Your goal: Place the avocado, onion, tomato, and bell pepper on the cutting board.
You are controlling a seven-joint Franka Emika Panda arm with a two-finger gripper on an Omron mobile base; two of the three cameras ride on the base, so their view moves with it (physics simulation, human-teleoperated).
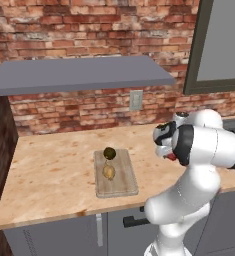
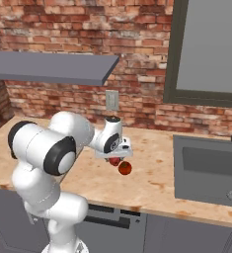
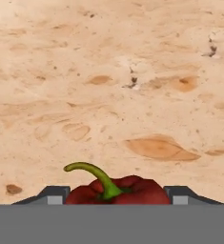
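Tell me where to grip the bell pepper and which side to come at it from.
Grip the bell pepper across its broad lumpy body, coming straight down from above, one finger on each flank. In the hand view it sits between the two fingertips with its curved green stem pointing up and to the left, so the stem is too thin to hold; the rounded sides give better contact. The gripper already brackets it.
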